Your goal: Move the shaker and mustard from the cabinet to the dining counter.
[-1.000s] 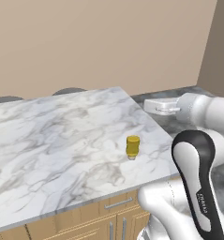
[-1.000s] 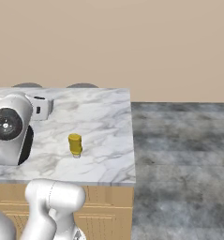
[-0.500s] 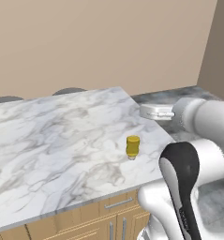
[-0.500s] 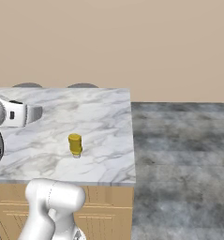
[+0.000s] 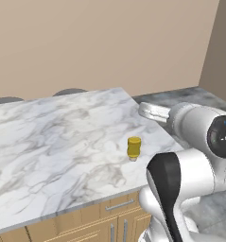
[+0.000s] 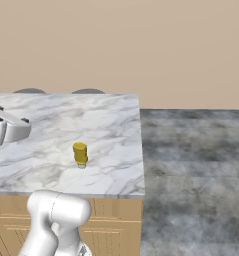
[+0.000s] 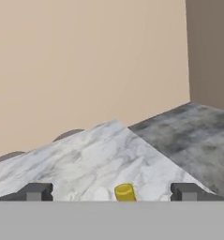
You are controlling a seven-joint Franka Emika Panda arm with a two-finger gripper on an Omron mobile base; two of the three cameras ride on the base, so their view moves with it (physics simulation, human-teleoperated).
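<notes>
One bottle, left base view: the mustard is seen standing upright on the dining counter, near the counter's right edge and closer to its front edge than to its back edge.
Arm, left base view: the white arm is seen rising at the lower right, with a white link reaching over the counter's right edge, beyond the bottle and apart from it.
Bottle, right base view: the mustard is shown upright on the dining counter, in the front half of the slab, well in from the right edge.
Arm, right base view: a white part of the arm is seen above the counter's left portion, well apart from the bottle.
Floor, right base view: a dark grey mottled floor is seen past the counter's right edge.
Gripper, hand view: the gripper is shown spread wide, nothing being held between the two dark fingertips.
Bottle, hand view: the mustard is seen between the fingertips, touched by neither, on the dining counter near its right edge.
</notes>
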